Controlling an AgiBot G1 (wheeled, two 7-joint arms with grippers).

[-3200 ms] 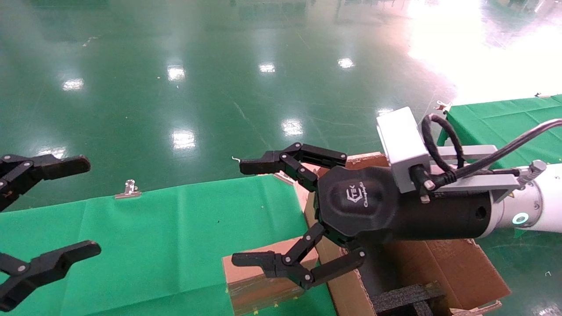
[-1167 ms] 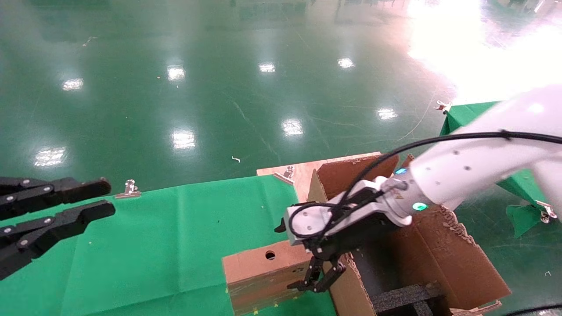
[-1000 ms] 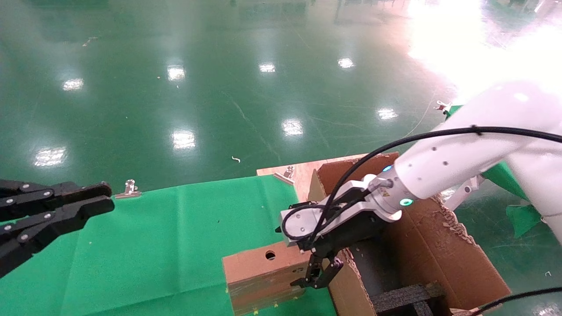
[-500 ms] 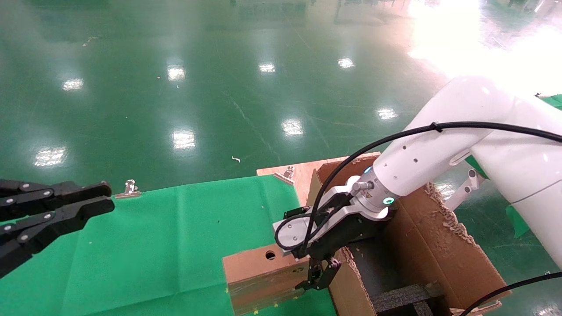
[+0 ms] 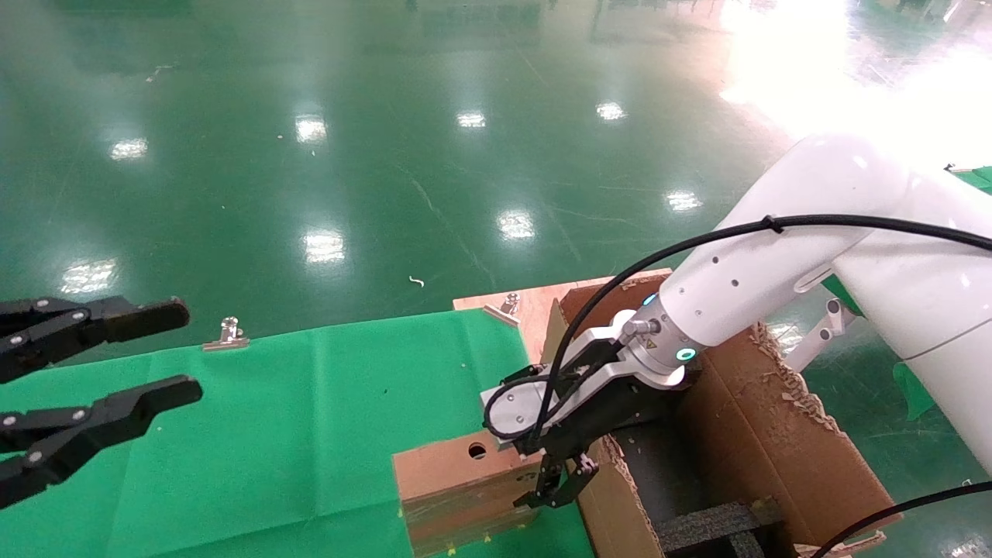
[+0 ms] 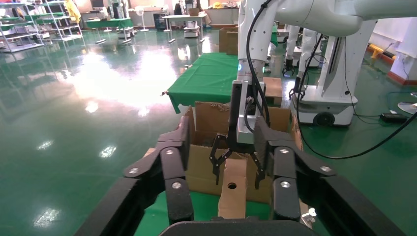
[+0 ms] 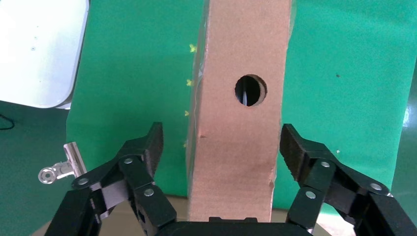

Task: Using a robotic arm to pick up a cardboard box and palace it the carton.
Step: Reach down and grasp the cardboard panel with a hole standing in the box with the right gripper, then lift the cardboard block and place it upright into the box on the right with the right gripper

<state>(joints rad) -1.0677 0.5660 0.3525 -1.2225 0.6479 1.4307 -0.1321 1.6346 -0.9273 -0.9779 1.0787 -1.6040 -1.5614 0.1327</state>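
Note:
The small cardboard box [image 5: 457, 473] lies on the green cloth against the carton's left wall, round hole up. It also shows in the left wrist view [image 6: 233, 189] and the right wrist view [image 7: 238, 123]. The white robotic arm [image 5: 775, 271] reaches down from the right. My right gripper [image 5: 558, 484] is open, with its fingers astride the box's end nearest the carton and a gap on both sides [image 7: 222, 145]. The carton [image 5: 775, 442] stands at the right with its flaps up and black foam [image 5: 721, 523] inside. My left gripper [image 5: 186, 349] hangs open and empty at the far left.
The green cloth [image 5: 271, 426] covers the table, held by a metal clip [image 5: 229, 333] at its far edge. A wooden board [image 5: 535, 302] lies behind the carton. Glossy green floor lies beyond. A second green table [image 5: 973, 174] is at the far right.
The right arm has swung down from above the carton onto the box's end, its fingers now astride it. The left gripper's fingers closed together, then spread open again.

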